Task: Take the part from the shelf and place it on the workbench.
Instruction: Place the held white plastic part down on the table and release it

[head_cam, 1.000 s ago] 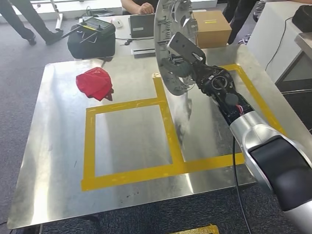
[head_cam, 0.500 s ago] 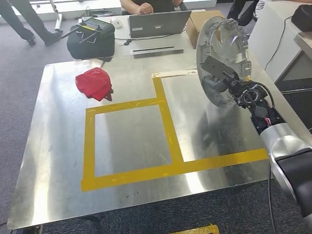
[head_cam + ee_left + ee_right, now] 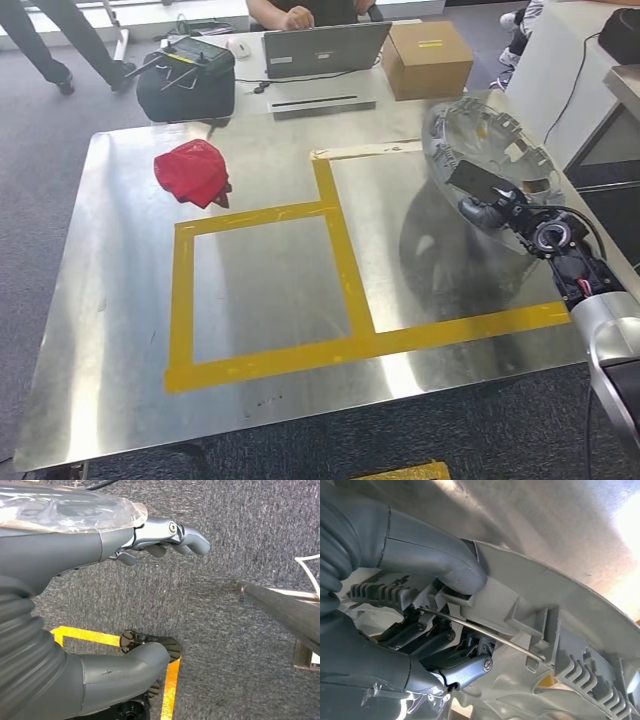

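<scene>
Part lower, flatter now — rim in right hand, over workbench.

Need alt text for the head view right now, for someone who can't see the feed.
The robot's right hand holds a round grey plastic part, tilted low over the far right corner of the steel workbench, beside the yellow tape outline. A red cloth lies at the far left; beyond the bench are a laptop, a cardboard box and a black case.

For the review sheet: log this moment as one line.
stage: placing | right hand: grips round grey part, tilted over workbench right edge | left hand: holds nothing, over carpet | part released: no
</scene>
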Robot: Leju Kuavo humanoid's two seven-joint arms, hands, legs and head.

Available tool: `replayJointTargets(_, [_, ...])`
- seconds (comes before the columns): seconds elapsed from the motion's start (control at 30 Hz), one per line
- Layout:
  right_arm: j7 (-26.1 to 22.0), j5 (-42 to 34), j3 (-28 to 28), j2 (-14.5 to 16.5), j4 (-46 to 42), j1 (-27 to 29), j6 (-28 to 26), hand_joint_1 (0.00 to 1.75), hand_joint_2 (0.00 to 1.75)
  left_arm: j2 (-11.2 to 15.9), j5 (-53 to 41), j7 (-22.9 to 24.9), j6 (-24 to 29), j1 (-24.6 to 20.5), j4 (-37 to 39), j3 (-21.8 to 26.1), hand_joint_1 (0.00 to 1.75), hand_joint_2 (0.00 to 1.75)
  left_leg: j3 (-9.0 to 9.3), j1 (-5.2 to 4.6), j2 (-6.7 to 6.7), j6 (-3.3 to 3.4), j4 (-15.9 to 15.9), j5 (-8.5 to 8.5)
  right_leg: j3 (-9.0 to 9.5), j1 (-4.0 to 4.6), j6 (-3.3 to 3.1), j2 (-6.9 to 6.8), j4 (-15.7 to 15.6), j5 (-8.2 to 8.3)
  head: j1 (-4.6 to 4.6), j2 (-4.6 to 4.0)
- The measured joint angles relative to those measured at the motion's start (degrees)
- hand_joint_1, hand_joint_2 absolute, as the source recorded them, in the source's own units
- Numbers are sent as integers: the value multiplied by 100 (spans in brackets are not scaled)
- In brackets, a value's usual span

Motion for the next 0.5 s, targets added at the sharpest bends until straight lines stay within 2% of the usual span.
replayJointTargets(0.27, [83, 270, -137, -61, -423, 305, 454, 175, 175, 5, 11, -30, -10, 0, 0, 0, 0, 175, 16, -3, -1, 0, -11, 0, 16, 1, 0, -1, 0, -3, 0, 0])
replayJointTargets(0.5, [501, 3, 15, 0, -1461, 819, 924, 175, 175, 20, 22, -93, -17, -1, 0, 0, 0, 175, 26, -4, -7, -1, -22, 0, 24, 3, -1, -6, 0, -5, -5, 0])
